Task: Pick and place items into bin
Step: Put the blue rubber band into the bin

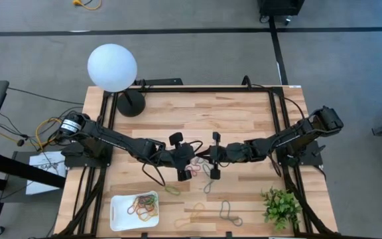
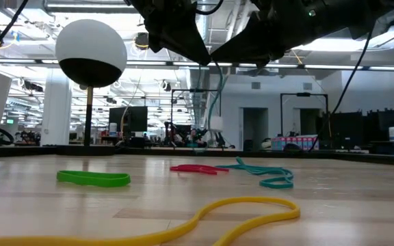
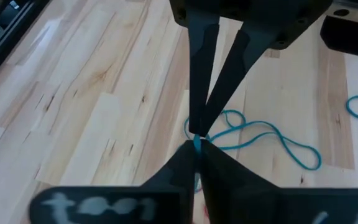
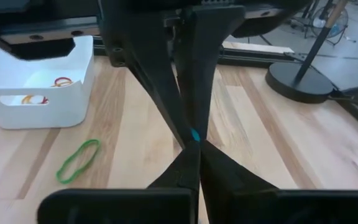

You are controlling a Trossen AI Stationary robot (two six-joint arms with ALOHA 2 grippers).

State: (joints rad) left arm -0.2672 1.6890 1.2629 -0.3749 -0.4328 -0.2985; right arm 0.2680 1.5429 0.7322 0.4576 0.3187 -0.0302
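the left gripper [image 1: 190, 161] and the right gripper [image 1: 211, 157] meet tip to tip over the middle of the wooden table [image 1: 197, 113]. both pairs of fingers are pressed together on the same teal rubber band [image 3: 196, 143], pinching it between them above the wood. more teal band [image 2: 265, 172] lies loose on the table below, next to a red band [image 2: 197, 168]. a green band [image 4: 78, 160] lies flat just beside the white bin [image 4: 36, 87], apart from it. the bin [image 1: 135, 211] sits at the table's near left edge with several coloured bands [image 1: 144, 204] inside. a yellow band [image 2: 204, 219] lies nearest the low camera. a white globe lamp [image 1: 113, 68] stands at the far left.
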